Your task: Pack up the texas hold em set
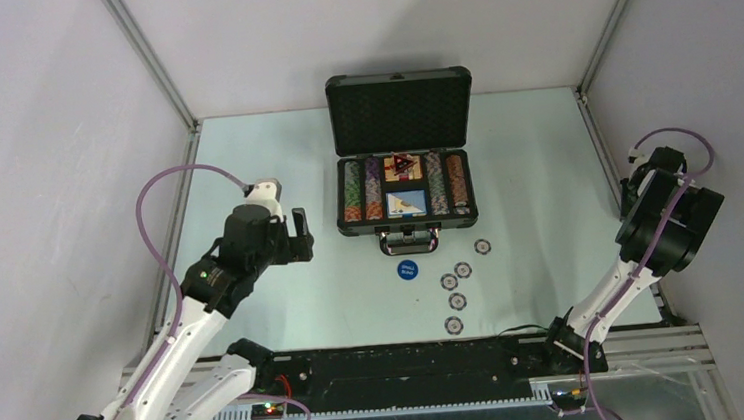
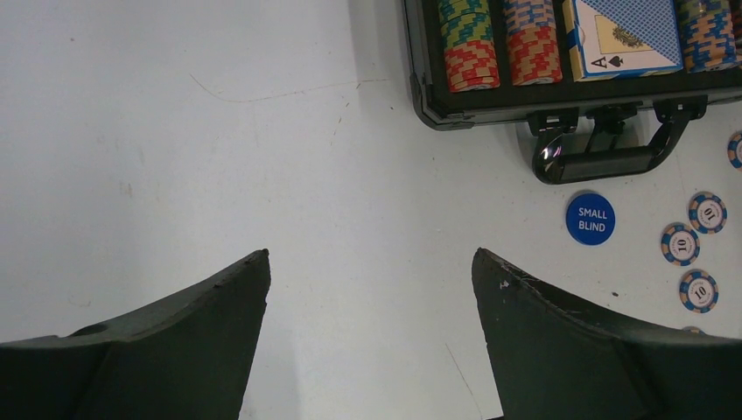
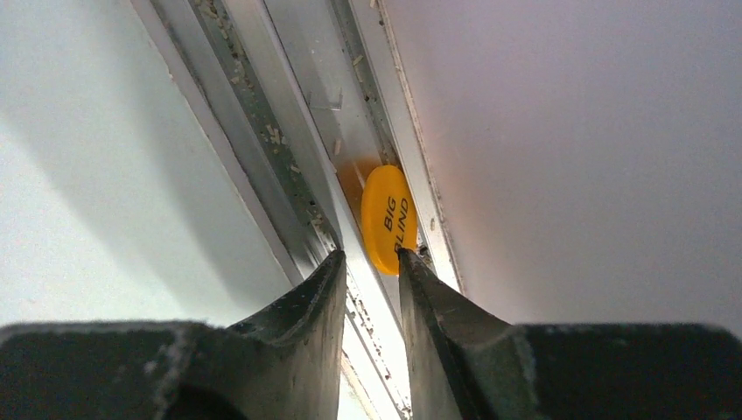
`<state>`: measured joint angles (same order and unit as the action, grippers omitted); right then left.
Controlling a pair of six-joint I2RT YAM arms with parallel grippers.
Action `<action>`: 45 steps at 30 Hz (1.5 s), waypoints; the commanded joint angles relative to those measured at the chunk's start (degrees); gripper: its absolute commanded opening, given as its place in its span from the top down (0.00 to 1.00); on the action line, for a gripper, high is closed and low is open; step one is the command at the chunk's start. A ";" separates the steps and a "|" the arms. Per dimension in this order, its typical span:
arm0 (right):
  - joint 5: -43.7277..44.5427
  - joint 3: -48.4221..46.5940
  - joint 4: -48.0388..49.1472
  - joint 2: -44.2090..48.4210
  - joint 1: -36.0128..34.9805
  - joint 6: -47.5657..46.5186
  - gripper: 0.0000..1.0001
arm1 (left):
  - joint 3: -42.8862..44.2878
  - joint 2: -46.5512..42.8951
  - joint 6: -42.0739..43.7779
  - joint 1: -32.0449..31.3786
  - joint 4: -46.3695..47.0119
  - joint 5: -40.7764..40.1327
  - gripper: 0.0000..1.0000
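**Orange button at my right fingertips, down in the rail**

My right fingers [image 3: 297, 332] stood nearly together, with only a slim gap between them. The orange button [image 3: 389, 219], marked BIG BLIND, stood on edge in the rail [image 3: 289, 175] just ahead of them. Its near end met the tip of the right-hand finger. I could not tell whether I was grasping it. A grey wall [image 3: 569, 131] rose just to the right of the rail.

My left fingers [image 2: 175, 350] were spread wide, released and holding nothing, with the table [image 2: 175, 131] between them and ahead. The case [image 2: 455, 109] lay open ahead and to their right, its handle [image 2: 604, 162] toward me. Inside it were chip stacks [image 2: 471, 52] and a card deck [image 2: 626, 35]. The blue button [image 2: 590, 219], marked SMALL BLIND, lay on the table just nearer than the handle. Loose chips [image 2: 707, 212] lay beside it, farther to the right of my fingers.
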<state>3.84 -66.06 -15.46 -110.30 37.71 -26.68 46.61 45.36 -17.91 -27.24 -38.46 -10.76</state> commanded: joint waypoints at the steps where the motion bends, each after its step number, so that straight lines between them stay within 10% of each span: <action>1: 5.42 -0.49 -0.32 -2.42 1.66 1.77 0.67 | -0.10 -0.08 1.30 -0.27 1.19 -0.99 0.10; 12: 9.27 -0.33 2.16 1.09 5.78 3.75 0.77 | -0.03 0.26 1.30 -0.27 1.20 -0.74 0.10; 30: 15.29 -0.46 5.70 -0.85 6.24 -0.38 0.60 | -0.13 0.11 1.38 -0.24 1.24 -1.67 0.10; 45: 14.18 -1.43 5.71 -2.28 7.03 0.14 0.89 | -0.12 0.35 1.39 -0.27 1.27 -1.92 0.10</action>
<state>3.99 -66.00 -18.35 -109.73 39.48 -24.10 46.61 45.76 -17.91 -27.24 -38.44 -11.84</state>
